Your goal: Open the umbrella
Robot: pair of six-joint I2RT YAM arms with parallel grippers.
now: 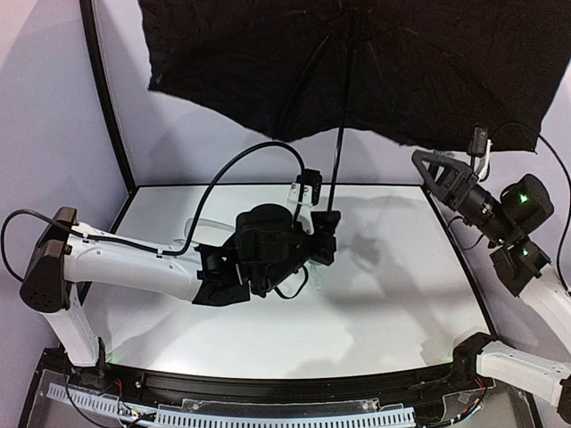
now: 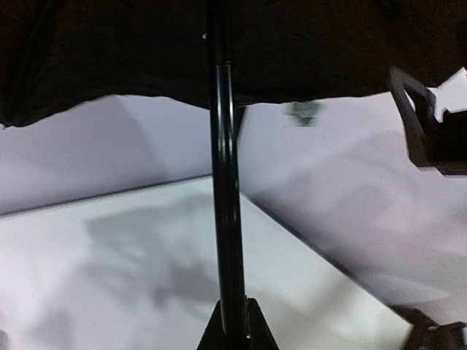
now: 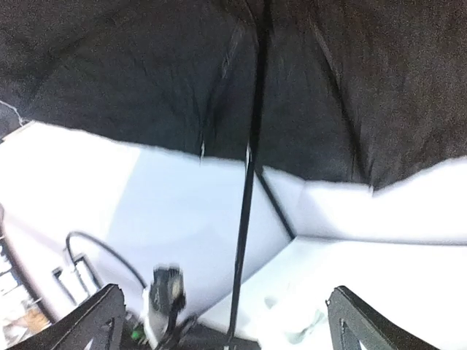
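Observation:
The umbrella is open, its black inner side spread wide above the table. Its thin black shaft runs down to my left gripper, which is shut on the shaft's lower part near the table's middle. In the left wrist view the shaft rises from between the shut jaws up into the canopy. The handle is hidden. My right gripper is open and empty, raised at the right under the canopy's edge. In the right wrist view its fingers stand wide apart, facing the shaft and canopy.
The white table is bounded by a black rim and pale walls at the back and sides. A black cable loops over my left arm. The canopy hangs over most of the back half of the table.

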